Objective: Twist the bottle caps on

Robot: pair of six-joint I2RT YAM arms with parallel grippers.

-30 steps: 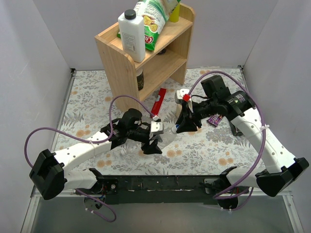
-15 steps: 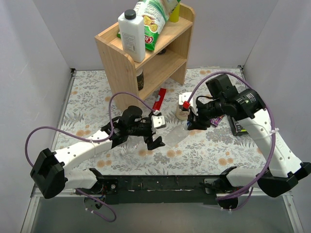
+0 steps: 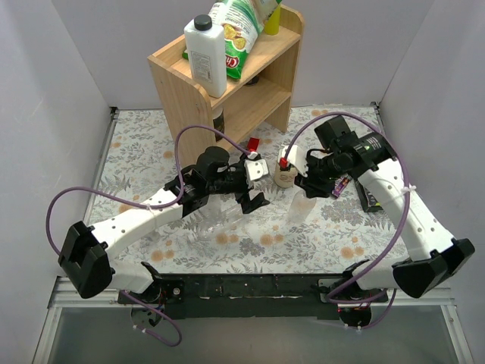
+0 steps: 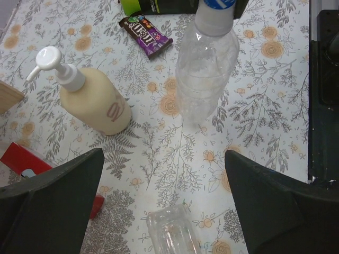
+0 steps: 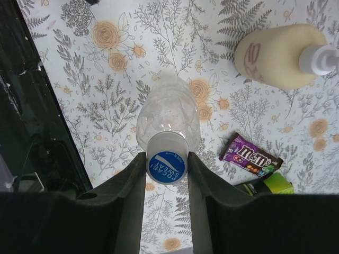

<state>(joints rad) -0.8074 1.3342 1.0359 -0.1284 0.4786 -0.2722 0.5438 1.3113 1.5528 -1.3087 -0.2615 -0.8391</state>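
Note:
A clear bottle (image 5: 168,119) stands upright on the flowered table, seen also in the left wrist view as the clear bottle (image 4: 206,63) and in the top view as the bottle (image 3: 298,212). Its blue, white-rimmed bottle cap (image 5: 167,165) sits on the neck. My right gripper (image 5: 167,170) is shut on that cap from above, one finger pressed on each side. My left gripper (image 4: 167,211) hangs open to the bottle's left, apart from it, and shows as the left gripper (image 3: 251,196) from above. A second clear bottle (image 4: 172,233) lies low between its spread fingers, untouched.
A beige pump soap bottle (image 3: 284,174) stands just behind the held bottle. A purple candy packet (image 5: 251,156) and a green-black item (image 5: 275,182) lie to the right. A red packet (image 3: 254,144) lies by the wooden shelf (image 3: 227,91), which carries a white jug (image 3: 206,57).
The left gripper opened, let go of the bottle and drew back. The right gripper, still on the cap, swung the tilted bottle upright and onto the table.

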